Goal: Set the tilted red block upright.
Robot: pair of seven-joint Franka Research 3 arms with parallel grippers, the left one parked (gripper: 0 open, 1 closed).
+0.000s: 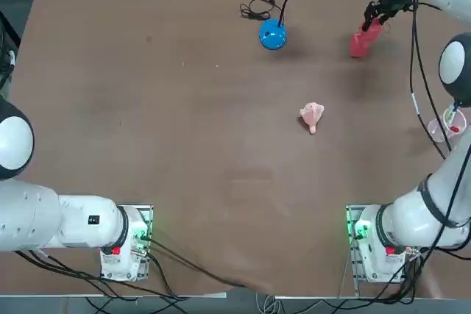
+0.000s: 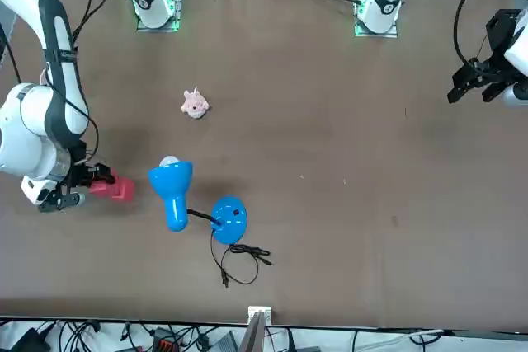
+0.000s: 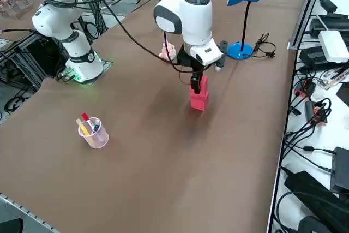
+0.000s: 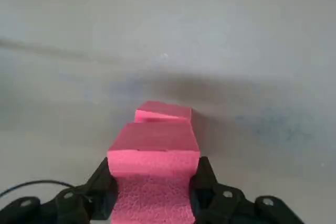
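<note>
Clear plastic cup holding red and yellow pens near my right table edge, my right gripper clamped on the matte red rectangular block, block close to the brown table, beside the blue desk lamp.

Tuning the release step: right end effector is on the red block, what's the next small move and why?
Probably ease down, then open and lift straight up. The right end effector is shut on the red block, which in the right side view looks about upright with its base close to the table. Contact isn't certain, so ease down first.
</note>
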